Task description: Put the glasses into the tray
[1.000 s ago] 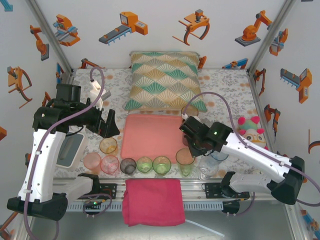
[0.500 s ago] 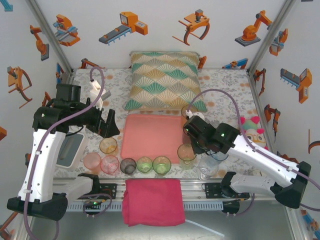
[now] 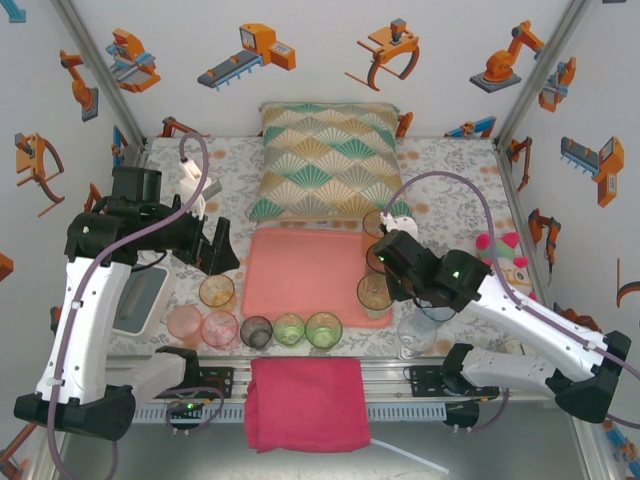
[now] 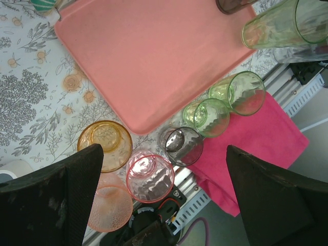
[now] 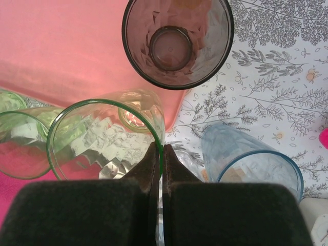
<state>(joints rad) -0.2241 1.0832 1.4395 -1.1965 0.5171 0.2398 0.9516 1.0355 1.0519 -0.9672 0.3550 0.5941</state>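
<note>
We see the right gripper (image 5: 160,155) pinching the rim of the green tumbler (image 5: 97,141) at the edge of the salmon tray (image 5: 61,46) (left gripper (image 4: 164,159) spread wide).

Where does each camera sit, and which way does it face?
Top external: above and behind the bases, facing down on the table; both arms show.
Left wrist: on the left arm, facing down at the tray and a row of glasses; open jaws at the bottom corners.
Right wrist: on the right arm, facing down; shut jaws pinch the green-rimmed glass by its rim.
Shared: all three see the tray and that glass.
</note>
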